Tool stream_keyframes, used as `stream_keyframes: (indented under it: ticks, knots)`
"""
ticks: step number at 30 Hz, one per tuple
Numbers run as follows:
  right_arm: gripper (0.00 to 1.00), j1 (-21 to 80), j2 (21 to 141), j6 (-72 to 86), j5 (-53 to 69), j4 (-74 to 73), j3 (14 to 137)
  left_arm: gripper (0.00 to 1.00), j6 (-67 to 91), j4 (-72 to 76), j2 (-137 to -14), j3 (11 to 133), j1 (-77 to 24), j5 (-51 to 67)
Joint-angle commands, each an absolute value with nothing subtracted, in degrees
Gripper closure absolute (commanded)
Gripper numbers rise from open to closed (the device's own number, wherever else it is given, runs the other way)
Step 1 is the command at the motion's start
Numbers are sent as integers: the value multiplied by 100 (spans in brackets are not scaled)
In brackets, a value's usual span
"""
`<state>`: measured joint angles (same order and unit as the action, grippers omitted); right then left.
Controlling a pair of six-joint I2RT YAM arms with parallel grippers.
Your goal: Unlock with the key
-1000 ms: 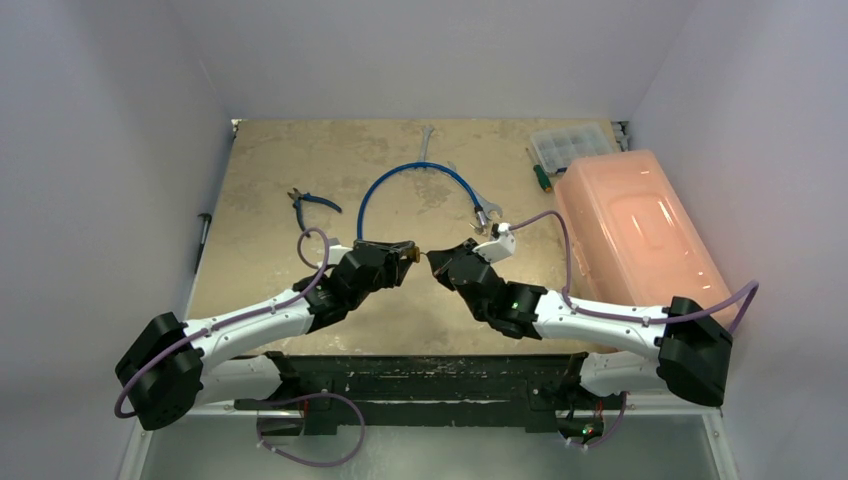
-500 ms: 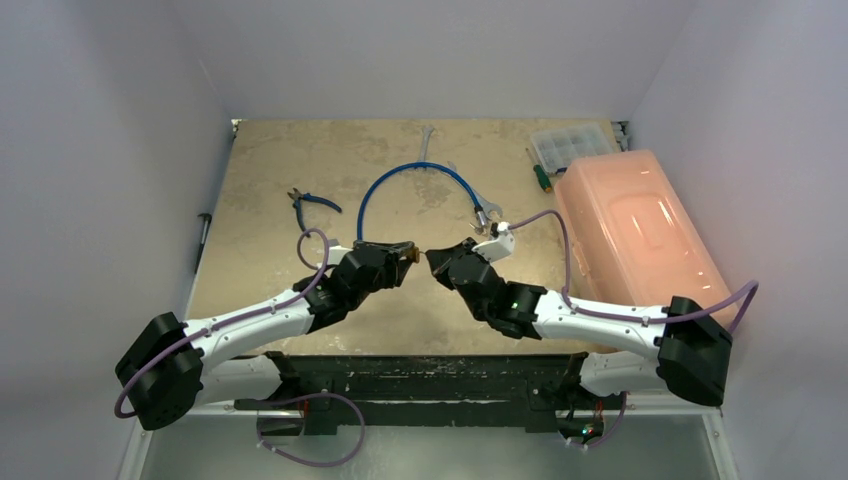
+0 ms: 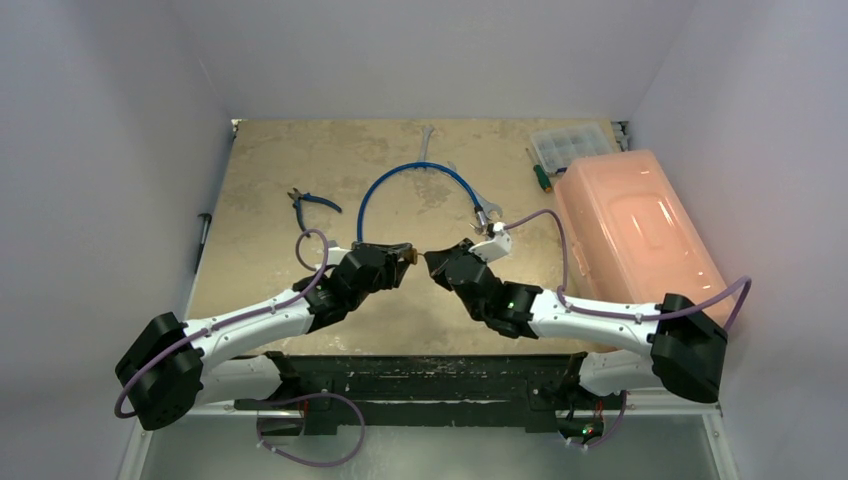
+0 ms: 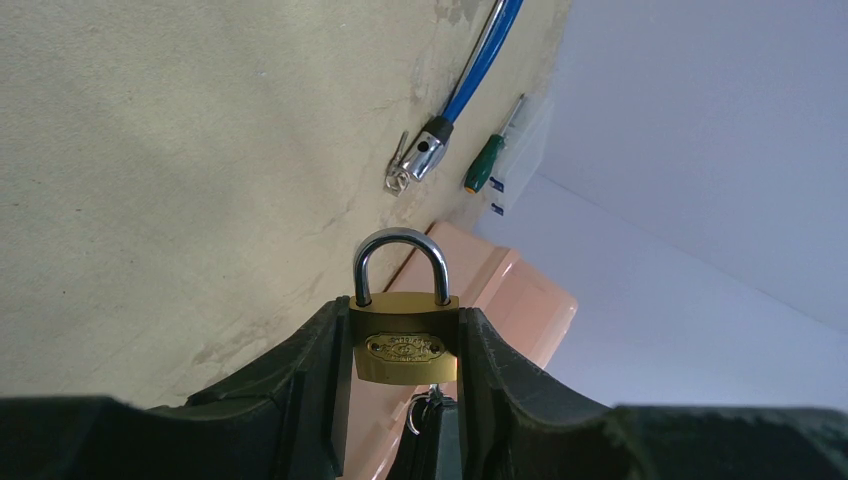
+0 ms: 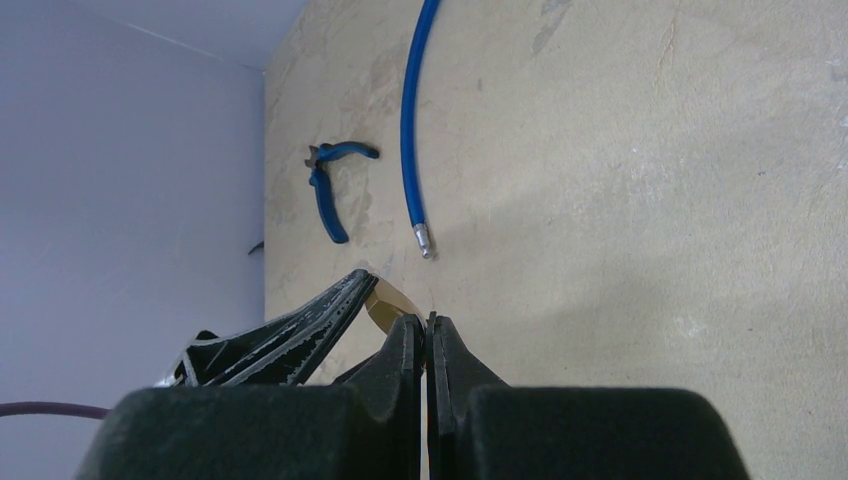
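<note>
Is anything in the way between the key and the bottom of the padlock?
Nothing visible. The right gripper, pinching the key, sits right at the base of the padlock held by the left gripper; the key is mostly hidden.

Brass-gold padlock, silver shackle — blue cable, salmon-pink box.

Soft even light; faint shadows
</note>
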<state>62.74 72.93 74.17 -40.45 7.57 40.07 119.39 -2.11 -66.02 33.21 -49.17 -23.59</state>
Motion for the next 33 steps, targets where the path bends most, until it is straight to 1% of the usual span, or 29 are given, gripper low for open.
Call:
stream_keyframes:
  ticks: [1,33]
  knots:
    - [100,6311,7410,7263,-3946,1014,4115,100,12198,34,-6519,3478,-4924,-2349]
    - [100,6328,7840,6710,-3595,1503,4154,100,12485,9,-6523,3448,-4907,-2148]
